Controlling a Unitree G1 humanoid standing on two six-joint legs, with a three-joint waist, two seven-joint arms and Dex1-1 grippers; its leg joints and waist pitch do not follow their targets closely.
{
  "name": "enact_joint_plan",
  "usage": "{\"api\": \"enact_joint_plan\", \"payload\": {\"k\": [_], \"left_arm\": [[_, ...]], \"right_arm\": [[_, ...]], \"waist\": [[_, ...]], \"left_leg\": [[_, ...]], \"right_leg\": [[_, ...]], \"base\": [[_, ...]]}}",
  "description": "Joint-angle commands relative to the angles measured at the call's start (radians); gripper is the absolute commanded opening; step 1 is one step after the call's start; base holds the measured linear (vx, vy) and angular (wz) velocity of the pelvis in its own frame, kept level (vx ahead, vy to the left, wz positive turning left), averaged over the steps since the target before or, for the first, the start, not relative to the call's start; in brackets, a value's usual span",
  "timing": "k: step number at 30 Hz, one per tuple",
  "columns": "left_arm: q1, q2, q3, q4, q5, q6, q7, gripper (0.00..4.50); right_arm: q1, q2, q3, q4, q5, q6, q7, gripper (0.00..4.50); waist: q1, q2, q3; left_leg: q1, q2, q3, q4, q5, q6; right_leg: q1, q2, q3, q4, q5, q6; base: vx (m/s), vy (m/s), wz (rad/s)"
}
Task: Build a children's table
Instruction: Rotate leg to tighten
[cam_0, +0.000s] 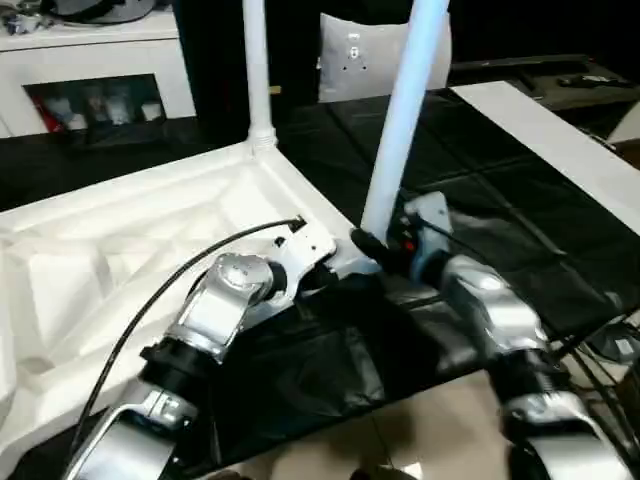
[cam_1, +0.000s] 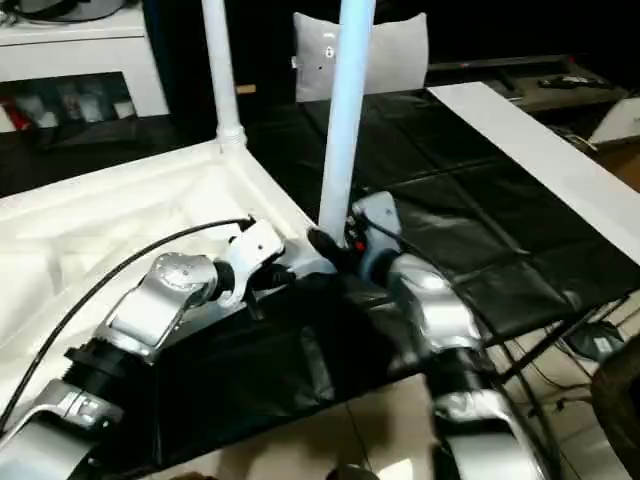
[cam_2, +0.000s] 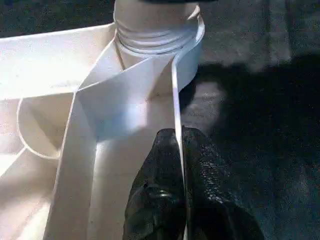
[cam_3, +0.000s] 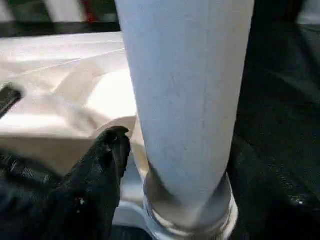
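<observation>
The children's table lies upside down on the black-covered work surface, with its ribbed white top (cam_0: 150, 230) facing up. One white leg (cam_0: 256, 70) stands upright in the far corner socket. A second leg (cam_0: 405, 110) stands in the near right corner socket (cam_3: 190, 220). My left gripper (cam_2: 179, 150) is shut on the thin rim wall of the top, a short way from that corner. My right gripper (cam_0: 375, 245) sits around the base of the near leg. One black fingertip (cam_3: 112, 150) stands a small gap off the leg; the other finger is hidden behind it.
A white cabinet with glass doors (cam_0: 95, 100) stands at the back left. A white cushion (cam_0: 350, 55) sits behind the legs. A long white board (cam_0: 560, 150) lies on the right of the black cloth (cam_0: 480, 200). The surface's front edge and floor (cam_0: 420, 440) are close below my arms.
</observation>
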Motion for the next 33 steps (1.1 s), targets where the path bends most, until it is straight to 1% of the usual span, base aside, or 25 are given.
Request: {"api": "enact_joint_plan", "payload": {"k": [1,2,3,4,6,7,9,10,11,12,13,14,15,16,17,19,21,22,24,25,28,29,31,33], "left_arm": [[0.031,0.036,-0.028,-0.038,-0.052,-0.156,-0.135,0.00],[0.031,0.036,-0.028,-0.038,-0.052,-0.156,-0.135,0.00],[0.036,0.040,-0.029,-0.042,-0.059,-0.164,-0.152,0.00],[0.044,0.054,-0.039,-0.048,-0.068,-0.160,-0.190,0.00],[0.049,0.077,-0.061,-0.047,-0.065,-0.170,-0.230,0.00],[0.053,0.100,-0.085,-0.044,-0.062,-0.200,-0.274,0.00],[0.054,0.109,-0.096,-0.041,-0.063,-0.216,-0.292,0.00],[0.055,0.116,-0.104,-0.041,-0.065,-0.225,-0.308,0.00],[0.054,0.123,-0.112,-0.039,-0.071,-0.244,-0.336,0.00],[0.054,0.125,-0.113,-0.038,-0.072,-0.249,-0.343,0.00],[0.054,0.127,-0.116,-0.037,-0.075,-0.257,-0.354,0.00],[0.053,0.134,-0.120,-0.034,-0.075,-0.265,-0.377,0.00],[0.048,0.145,-0.127,-0.033,-0.081,-0.283,-0.422,0.00],[0.046,0.149,-0.128,-0.033,-0.083,-0.285,-0.435,0.00],[0.045,0.150,-0.129,-0.033,-0.083,-0.286,-0.436,0.00],[0.038,0.162,-0.137,-0.030,-0.085,-0.296,-0.457,0.00],[0.033,0.166,-0.141,-0.025,-0.085,-0.304,-0.462,0.00],[0.032,0.165,-0.142,-0.023,-0.088,-0.306,-0.464,0.00],[0.031,0.162,-0.141,-0.022,-0.091,-0.306,-0.465,0.00],[0.034,0.156,-0.140,-0.020,-0.093,-0.308,-0.464,0.00],[0.037,0.152,-0.137,-0.020,-0.095,-0.308,-0.465,0.00],[0.038,0.150,-0.136,-0.019,-0.097,-0.306,-0.463,0.00],[0.043,0.147,-0.131,-0.016,-0.104,-0.294,-0.457,0.00],[0.053,0.144,-0.122,-0.024,-0.109,-0.279,-0.440,0.00]], "right_arm": [[0.016,-0.074,0.000,-0.042,0.041,-0.006,0.141,3.51],[0.016,-0.074,0.000,-0.042,0.041,-0.006,0.141,3.57],[0.019,-0.083,-0.001,-0.042,0.041,-0.008,0.155,3.87],[0.026,-0.112,0.011,-0.049,0.031,-0.028,0.197,3.94],[0.035,-0.144,0.025,-0.060,0.027,-0.043,0.251,3.94],[0.046,-0.167,0.041,-0.075,0.034,-0.052,0.314,3.94],[0.050,-0.177,0.049,-0.079,0.039,-0.059,0.341,3.94],[0.055,-0.185,0.058,-0.082,0.041,-0.066,0.367,3.94],[0.062,-0.198,0.076,-0.090,0.047,-0.065,0.415,3.94],[0.064,-0.202,0.081,-0.092,0.049,-0.064,0.426,3.94],[0.067,-0.207,0.089,-0.095,0.051,-0.063,0.445,3.65],[0.071,-0.218,0.104,-0.100,0.054,-0.062,0.481,3.65],[0.076,-0.236,0.138,-0.100,0.048,-0.057,0.545,3.65],[0.077,-0.241,0.149,-0.097,0.044,-0.059,0.564,3.47],[0.077,-0.241,0.151,-0.096,0.043,-0.060,0.566,3.47],[0.077,-0.240,0.160,-0.082,0.044,-0.058,0.594,3.19],[0.076,-0.238,0.164,-0.077,0.046,-0.059,0.609,3.02],[0.076,-0.237,0.168,-0.075,0.049,-0.059,0.617,3.02],[0.075,-0.237,0.171,-0.074,0.052,-0.060,0.620,2.74],[0.073,-0.232,0.172,-0.068,0.063,-0.059,0.626,2.67],[0.073,-0.229,0.177,-0.066,0.070,-0.055,0.635,2.36],[0.073,-0.228,0.180,-0.065,0.070,-0.053,0.642,2.29],[0.081,-0.225,0.189,-0.071,0.074,-0.040,0.659,2.12],[0.094,-0.211,0.181,-0.089,0.096,-0.019,0.658,2.10]], "waist": [[0.010,-0.006,-0.066],[0.013,-0.005,-0.066],[0.016,-0.004,-0.062],[0.018,-0.005,-0.061],[0.020,-0.003,-0.060],[0.026,-0.001,-0.058],[0.030,0.000,-0.058],[0.032,-0.002,-0.057],[0.034,0.000,-0.059],[0.037,-0.001,-0.060],[0.039,0.000,-0.060],[0.039,-0.003,-0.060],[0.042,-0.002,-0.062],[0.043,-0.002,-0.062],[0.043,-0.002,-0.062],[0.045,-0.004,-0.060],[0.047,-0.003,-0.060],[0.048,-0.003,-0.060],[0.051,-0.003,-0.061],[0.052,-0.005,-0.060],[0.055,-0.006,-0.061],[0.056,-0.003,-0.062],[0.058,-0.005,-0.062],[0.058,-0.003,-0.062]], "left_leg": [[0.004,0.018,0.001,-0.059,-0.211,0.074],[0.005,0.020,-0.001,-0.060,-0.217,0.074],[0.008,0.022,0.001,-0.061,-0.229,0.067],[0.009,0.020,0.001,-0.063,-0.250,0.059],[0.013,0.022,0.000,-0.064,-0.266,0.051],[0.016,0.024,-0.001,-0.066,-0.281,0.045],[0.017,0.025,-0.002,-0.068,-0.300,0.041],[0.017,0.026,-0.002,-0.068,-0.302,0.039],[0.019,0.026,-0.003,-0.069,-0.303,0.036],[0.019,0.027,-0.002,-0.069,-0.301,0.038],[0.018,0.028,-0.003,-0.070,-0.294,0.040],[0.017,0.027,-0.002,-0.069,-0.290,0.040],[0.015,0.027,-0.003,-0.069,-0.282,0.043],[0.014,0.027,-0.002,-0.068,-0.273,0.047],[0.014,0.028,-0.002,-0.068,-0.271,0.047],[0.013,0.027,-0.002,-0.069,-0.275,0.045],[0.015,0.028,-0.003,-0.069,-0.280,0.040],[0.015,0.029,-0.003,-0.069,-0.282,0.039],[0.017,0.029,-0.002,-0.070,-0.280,0.036],[0.017,0.029,-0.002,-0.070,-0.281,0.036],[0.016,0.028,-0.002,-0.069,-0.271,0.036],[0.016,0.028,-0.001,-0.069,-0.267,0.037],[0.016,0.028,-0.001,-0.068,-0.261,0.037],[0.015,0.028,-0.001,-0.069,-0.260,0.037]], "right_leg": [[0.064,-0.048,0.048,-0.080,-0.225,-0.190],[0.063,-0.050,0.048,-0.082,-0.240,-0.186],[0.057,-0.050,0.049,-0.085,-0.267,-0.182],[0.056,-0.049,0.048,-0.088,-0.310,-0.170],[0.051,-0.050,0.048,-0.091,-0.344,-0.161],[0.049,-0.050,0.049,-0.093,-0.356,-0.159],[0.048,-0.050,0.049,-0.093,-0.359,-0.159],[0.049,-0.050,0.050,-0.092,-0.359,-0.159],[0.048,-0.051,0.051,-0.091,-0.356,-0.159],[0.049,-0.050,0.051,-0.091,-0.342,-0.161],[0.050,-0.051,0.052,-0.088,-0.324,-0.168],[0.051,-0.050,0.051,-0.087,-0.317,-0.171],[0.053,-0.051,0.051,-0.085,-0.304,-0.175],[0.055,-0.051,0.051,-0.084,-0.291,-0.181],[0.054,-0.052,0.051,-0.083,-0.288,-0.182],[0.054,-0.053,0.051,-0.085,-0.311,-0.177],[0.053,-0.054,0.051,-0.086,-0.332,-0.172],[0.052,-0.054,0.051,-0.086,-0.333,-0.173],[0.051,-0.053,0.052,-0.084,-0.323,-0.176],[0.052,-0.054,0.052,-0.085,-0.323,-0.177],[0.053,-0.054,0.052,-0.084,-0.319,-0.175],[0.053,-0.054,0.052,-0.084,-0.312,-0.177],[0.053,-0.053,0.052,-0.082,-0.301,-0.178],[0.054,-0.053,0.051,-0.082,-0.301,-0.178]], "base": [[0.000,0.000,0.00],[0.000,0.000,0.00],[0.000,0.000,0.00],[0.000,0.000,0.00],[0.000,0.000,0.00],[0.000,0.000,0.00],[0.000,0.000,0.00],[0.000,0.000,0.00],[0.000,0.000,0.00],[0.000,0.000,0.00],[0.000,0.000,0.00],[0.000,0.000,0.00],[0.000,0.000,0.00],[0.000,0.000,0.00],[0.000,0.000,0.00],[0.000,0.000,0.00],[0.000,0.000,0.00],[0.000,0.000,0.00],[0.000,0.000,0.00],[0.000,0.000,0.00],[0.000,0.000,0.00],[0.000,0.000,0.00],[0.000,0.000,0.00],[0.000,0.000,0.00]]}}
